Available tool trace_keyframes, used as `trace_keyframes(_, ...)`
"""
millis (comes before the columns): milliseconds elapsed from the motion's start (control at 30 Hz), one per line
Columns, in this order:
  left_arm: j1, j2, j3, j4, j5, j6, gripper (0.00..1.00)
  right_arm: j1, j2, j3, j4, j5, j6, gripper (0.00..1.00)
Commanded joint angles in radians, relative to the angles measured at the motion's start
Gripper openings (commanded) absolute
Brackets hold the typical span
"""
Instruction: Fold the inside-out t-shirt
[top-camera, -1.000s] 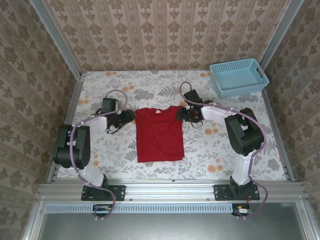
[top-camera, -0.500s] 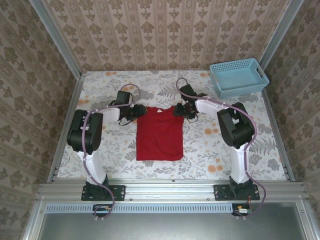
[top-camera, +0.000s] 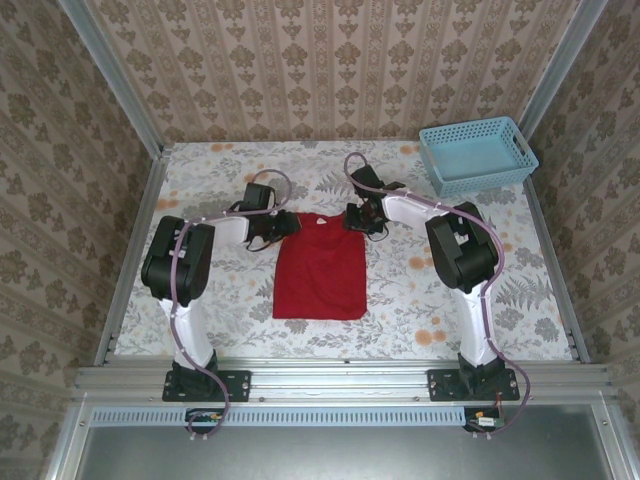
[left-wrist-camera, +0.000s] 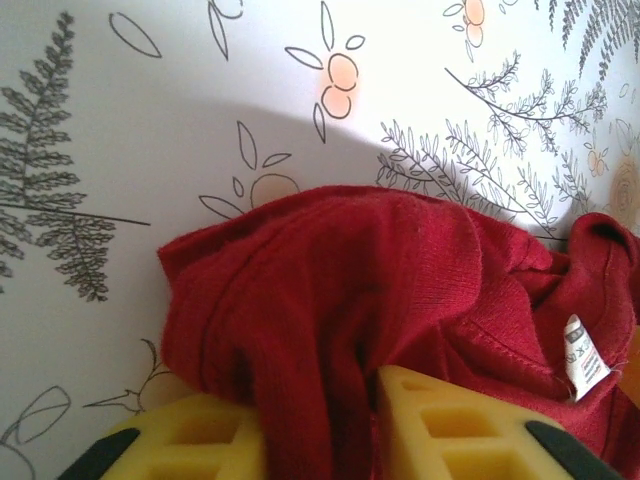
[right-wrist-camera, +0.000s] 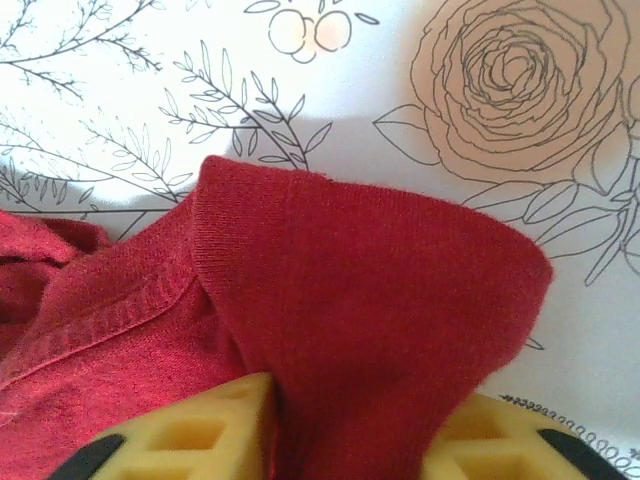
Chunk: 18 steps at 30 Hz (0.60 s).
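Left hand (left-wrist-camera: 320, 430) and right hand (right-wrist-camera: 350, 430) each clamp a bunched t-shirt (top-camera: 320, 270) shoulder, cloth hiding the contact

Left gripper (top-camera: 283, 226) points toward three o'clock, right gripper (top-camera: 352, 218) toward nine, each pinching shirt (top-camera: 320, 268); arms stretched toward twelve.

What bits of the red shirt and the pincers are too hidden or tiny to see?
- Left wrist view: the writing on the white label is too small to read.
- Left wrist view: the left pincer has its tips buried in t-shirt cloth.
- Right wrist view: the right pincer has its tips covered by cloth too.
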Motion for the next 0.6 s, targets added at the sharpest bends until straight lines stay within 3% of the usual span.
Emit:
trace_keyframes(0, -0.005, -0.011, -0.038, 0.005, 0.017, -0.01, 0.25, 0.066, 0.054, -0.009, 0.121, -0.107, 0.003, 0.28)
trace_keyframes(200, 0.021, -0.093, -0.13, 0.053, 0.005, -0.028, 0.14, 0.039, -0.045, -0.114, 0.177, -0.085, -0.003, 0.13)
trace_keyframes(367, 0.039, -0.168, -0.163, 0.087, 0.007, -0.038, 0.06, -0.005, -0.116, -0.165, 0.244, -0.139, 0.019, 0.02)
trace_keyframes(567, 0.09, -0.158, 0.027, 0.055, 0.084, -0.056, 0.0, -0.073, -0.104, 0.04, 0.171, -0.177, 0.012, 0.0)
